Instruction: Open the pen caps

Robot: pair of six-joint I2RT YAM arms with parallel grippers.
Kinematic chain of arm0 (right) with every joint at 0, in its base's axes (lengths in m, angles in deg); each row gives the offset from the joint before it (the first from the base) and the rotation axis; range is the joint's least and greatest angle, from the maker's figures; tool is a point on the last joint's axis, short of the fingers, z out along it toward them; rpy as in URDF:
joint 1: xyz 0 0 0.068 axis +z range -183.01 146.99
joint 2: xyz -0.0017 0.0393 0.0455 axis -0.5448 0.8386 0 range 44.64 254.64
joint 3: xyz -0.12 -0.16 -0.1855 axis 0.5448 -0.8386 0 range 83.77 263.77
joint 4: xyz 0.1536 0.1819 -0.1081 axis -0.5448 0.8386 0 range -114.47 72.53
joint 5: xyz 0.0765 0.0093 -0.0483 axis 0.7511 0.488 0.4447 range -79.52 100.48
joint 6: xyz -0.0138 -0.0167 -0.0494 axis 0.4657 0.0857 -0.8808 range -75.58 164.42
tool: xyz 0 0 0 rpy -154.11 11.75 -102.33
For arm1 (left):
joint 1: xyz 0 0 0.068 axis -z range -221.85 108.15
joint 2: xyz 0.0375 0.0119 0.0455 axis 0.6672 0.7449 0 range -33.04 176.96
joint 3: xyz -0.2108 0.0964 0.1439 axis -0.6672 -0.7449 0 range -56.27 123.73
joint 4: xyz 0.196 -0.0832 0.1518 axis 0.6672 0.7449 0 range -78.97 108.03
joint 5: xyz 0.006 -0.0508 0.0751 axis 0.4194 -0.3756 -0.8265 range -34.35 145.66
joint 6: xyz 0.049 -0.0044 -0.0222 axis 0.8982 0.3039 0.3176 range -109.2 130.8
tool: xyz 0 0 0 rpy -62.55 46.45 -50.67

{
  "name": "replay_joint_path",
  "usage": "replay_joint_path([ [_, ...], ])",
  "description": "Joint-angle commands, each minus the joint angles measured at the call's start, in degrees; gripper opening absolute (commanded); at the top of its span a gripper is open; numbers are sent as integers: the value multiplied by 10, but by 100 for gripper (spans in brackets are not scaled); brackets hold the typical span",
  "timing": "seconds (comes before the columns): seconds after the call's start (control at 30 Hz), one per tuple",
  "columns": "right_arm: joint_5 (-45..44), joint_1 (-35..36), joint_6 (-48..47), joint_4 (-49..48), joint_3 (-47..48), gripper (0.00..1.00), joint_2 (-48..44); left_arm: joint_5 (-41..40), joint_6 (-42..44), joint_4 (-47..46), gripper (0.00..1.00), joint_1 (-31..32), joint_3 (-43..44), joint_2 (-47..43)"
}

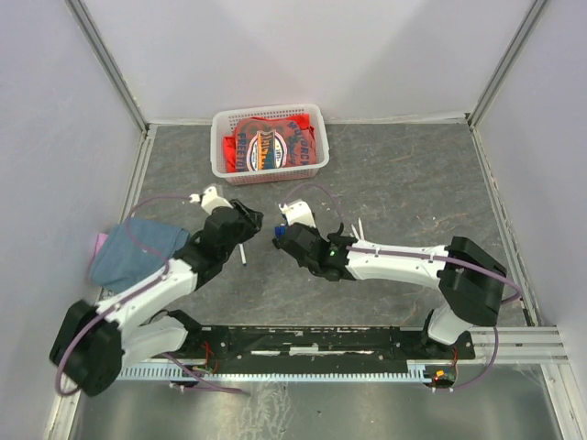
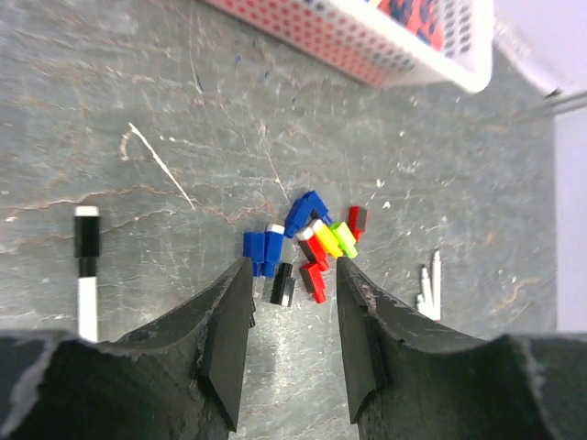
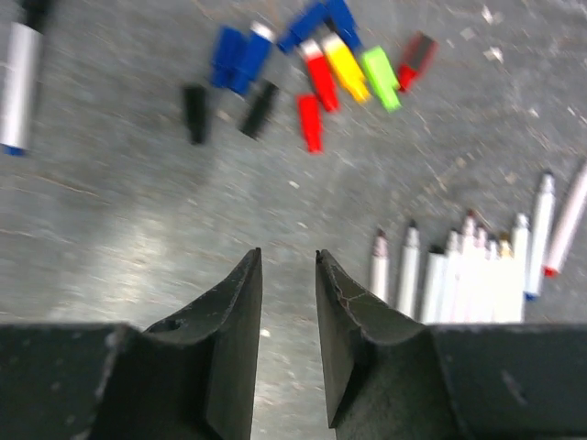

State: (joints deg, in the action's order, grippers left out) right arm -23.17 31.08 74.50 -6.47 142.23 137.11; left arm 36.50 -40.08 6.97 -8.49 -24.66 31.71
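Just ahead of the left gripper (image 2: pixel 293 269), its jaws apart and empty, the pen caps (image 2: pixel 326 238) lie clustered; the right gripper (image 3: pixel 288 257), likewise parted and empty, has the pens (image 3: pixel 454 275) to its right.

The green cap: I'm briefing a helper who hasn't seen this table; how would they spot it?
On the grey table, near the white basket, lies a scatter of loose pen caps. The green cap sits at the end nearest the row of white pens, between a yellow cap and a dark red cap; it is the only lime-green piece.
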Motion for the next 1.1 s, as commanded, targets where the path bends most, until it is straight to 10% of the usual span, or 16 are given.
replay_joint_path([
  [0.0,65,3,-15,-49,68,37,36,-72,-35,37,49,2,-46,-113],
  [0.47,177,11,27,-74,257,41,221,-185,-105,195,53,1,-103,-405],
  [1.07,151,20,50,25,413,42,366,-191,-106,249,54,1,-107,-487],
])
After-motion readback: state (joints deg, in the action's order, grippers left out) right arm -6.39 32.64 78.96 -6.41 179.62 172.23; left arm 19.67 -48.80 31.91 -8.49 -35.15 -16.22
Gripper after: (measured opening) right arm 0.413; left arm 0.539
